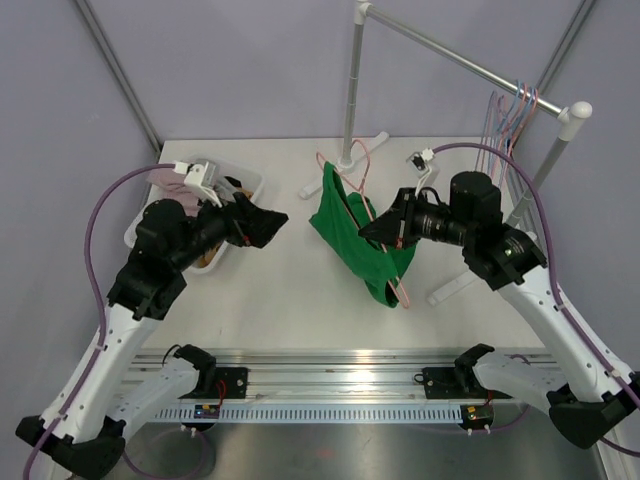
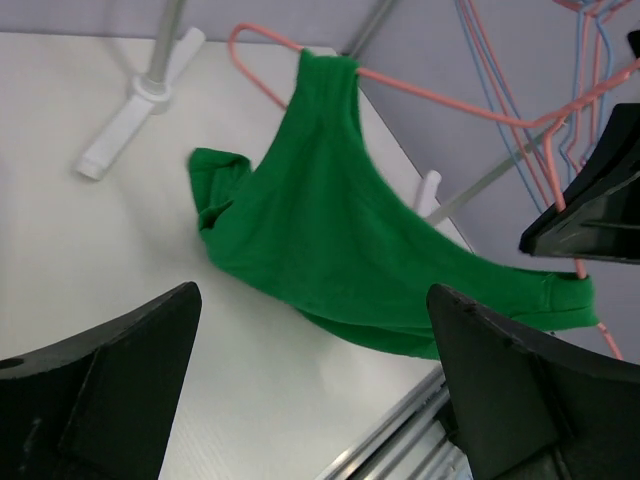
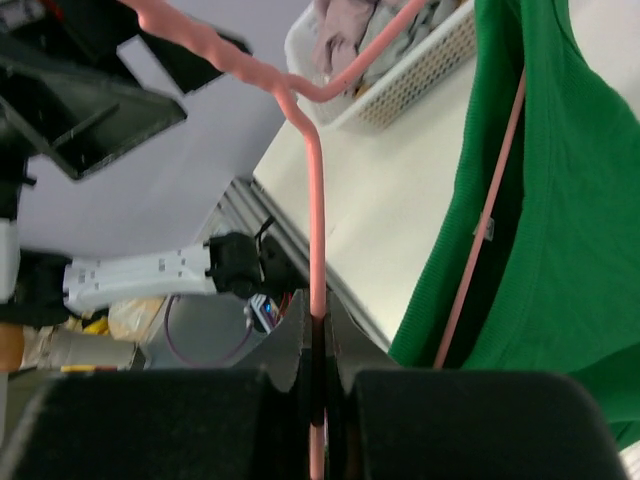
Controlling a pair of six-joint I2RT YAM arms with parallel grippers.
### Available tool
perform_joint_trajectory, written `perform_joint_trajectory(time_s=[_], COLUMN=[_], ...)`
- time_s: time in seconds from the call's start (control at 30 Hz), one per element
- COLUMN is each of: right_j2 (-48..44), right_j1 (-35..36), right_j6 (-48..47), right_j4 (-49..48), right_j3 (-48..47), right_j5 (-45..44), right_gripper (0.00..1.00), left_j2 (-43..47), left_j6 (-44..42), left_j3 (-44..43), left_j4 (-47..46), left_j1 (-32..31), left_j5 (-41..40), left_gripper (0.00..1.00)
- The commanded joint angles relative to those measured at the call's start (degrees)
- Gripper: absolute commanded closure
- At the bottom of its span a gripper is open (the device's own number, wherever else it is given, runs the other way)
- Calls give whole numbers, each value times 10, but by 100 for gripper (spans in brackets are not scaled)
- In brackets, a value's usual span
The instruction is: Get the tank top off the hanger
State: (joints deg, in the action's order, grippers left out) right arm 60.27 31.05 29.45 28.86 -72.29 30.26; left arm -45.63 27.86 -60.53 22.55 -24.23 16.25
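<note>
A green tank top [image 1: 345, 228] hangs on a pink wire hanger [image 1: 357, 160] held tilted above the table's middle. My right gripper [image 1: 374, 231] is shut on the hanger; the right wrist view shows the pink wire [image 3: 316, 200] clamped between the jaws [image 3: 317, 335], with the green fabric [image 3: 570, 230] to the right. My left gripper [image 1: 268, 222] is open and empty, left of the top and apart from it. In the left wrist view its gripper [image 2: 315, 400] faces the tank top [image 2: 330, 230] on the hanger [image 2: 440, 97].
A white basket [image 1: 250, 185] of clothes stands at the back left, also in the right wrist view [image 3: 420, 70]. A metal garment rack [image 1: 352, 90] stands at the back, with several spare hangers [image 1: 515, 110] on its right end. The rack's foot [image 2: 130, 120] lies near the top.
</note>
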Motion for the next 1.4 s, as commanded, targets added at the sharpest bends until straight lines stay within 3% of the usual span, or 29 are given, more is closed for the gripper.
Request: perform_joint_trajectory(time_s=[0.0,0.2,0.47,0.57,0.77,1.03,1.07,1.1,1.27,1.37], right_j2=[-64,-108,-144,-156,-177,-183,-180,-180,-186,-188], right_j1=[4,4,4,4,4,5,4,5,4,4], right_j6=[20,32,61,61,60,63,60,55,47,23], right_j4=[-101,-117,-139,-136,-130,-131,-127,-123,-113,-82], right_j3=[53,107,143,152,156,147,146,145,155,164], right_j5=[68,92,124,123,125,130,128,129,126,124], right_gripper=[100,100,100,100,100,100,100,100,100,100], left_j2=[-41,-105,-176,-190,-209,-223,-222,-221,-210,-197], left_j6=[7,-14,-38,-43,-58,-63,-63,-63,-61,-50], left_j3=[-38,-47,-73,-77,-83,-83,-84,-84,-78,-71], left_j4=[-72,-104,-121,-124,-116,-124,-127,-126,-114,-107], left_j1=[-49,-120,-186,-193,-193,-193,-194,-194,-194,-194], left_j5=[-8,-53,-128,-148,-191,-186,-186,-191,-249,-299], left_gripper=[1,2,11,21,59,62,79,87,100,100])
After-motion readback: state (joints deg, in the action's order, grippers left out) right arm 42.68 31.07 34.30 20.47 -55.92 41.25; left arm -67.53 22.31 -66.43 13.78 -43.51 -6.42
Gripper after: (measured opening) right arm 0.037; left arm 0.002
